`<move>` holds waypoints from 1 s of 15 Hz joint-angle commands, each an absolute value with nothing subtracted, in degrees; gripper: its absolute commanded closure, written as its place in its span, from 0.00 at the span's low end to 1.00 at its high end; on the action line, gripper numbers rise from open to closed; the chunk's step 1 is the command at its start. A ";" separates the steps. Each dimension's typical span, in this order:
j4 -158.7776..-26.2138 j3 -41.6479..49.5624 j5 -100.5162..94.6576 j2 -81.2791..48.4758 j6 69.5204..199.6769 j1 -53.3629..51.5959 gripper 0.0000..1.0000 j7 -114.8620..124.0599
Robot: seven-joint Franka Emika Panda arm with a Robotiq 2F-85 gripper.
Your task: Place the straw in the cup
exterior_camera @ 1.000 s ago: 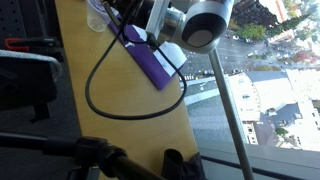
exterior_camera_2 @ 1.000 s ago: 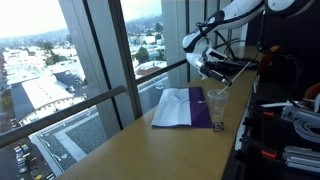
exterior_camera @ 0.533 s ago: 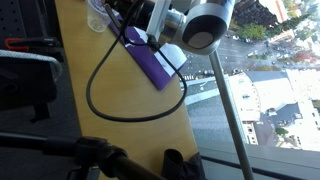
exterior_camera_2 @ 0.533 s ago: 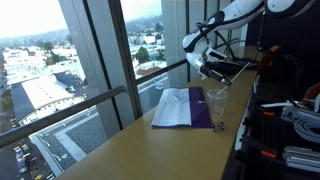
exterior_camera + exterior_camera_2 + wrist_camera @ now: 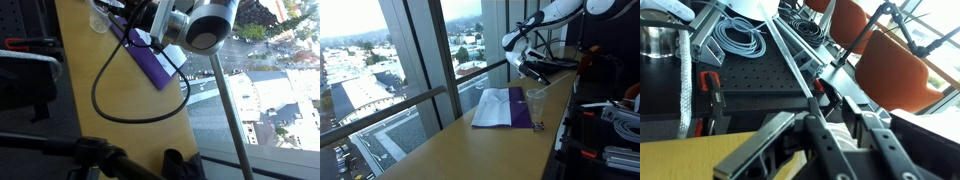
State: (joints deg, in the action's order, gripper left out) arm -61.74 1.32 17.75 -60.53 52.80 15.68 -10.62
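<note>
The clear cup [image 5: 536, 102] stands on the wooden table beside the folder, and it also shows at the table's far end [image 5: 98, 20]. My gripper [image 5: 527, 68] hangs above the cup [image 5: 135, 18]. In the wrist view the thin white straw [image 5: 790, 55] runs slantwise from the upper left down to the gripper [image 5: 838, 112]. It lies against one finger [image 5: 812, 120]. The jaws stand apart, with a gap wider than the straw. A pale ribbed shape shows below that gap; I cannot tell whether it is the cup. The straw can be made out in one exterior view.
A purple-and-white folder [image 5: 500, 108] lies flat next to the cup [image 5: 150, 62]. A thick black cable [image 5: 110, 100] loops across the table. Window glass runs along the table's long edge. Orange chairs [image 5: 880, 40] and coiled cables [image 5: 735, 40] stand beyond.
The arm has shifted slightly over the cup, and the black cable loop has moved a little with it. The cup and folder have not moved.
</note>
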 commanded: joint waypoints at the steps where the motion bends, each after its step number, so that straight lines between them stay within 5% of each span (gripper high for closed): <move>1: -58.64 0.64 19.20 -62.07 50.83 16.61 0.38 -9.94; 6: -58.51 0.57 19.02 -61.95 50.82 16.74 0.01 -10.32; 15: -70.38 1.43 15.86 -53.18 56.16 15.98 0.00 -16.10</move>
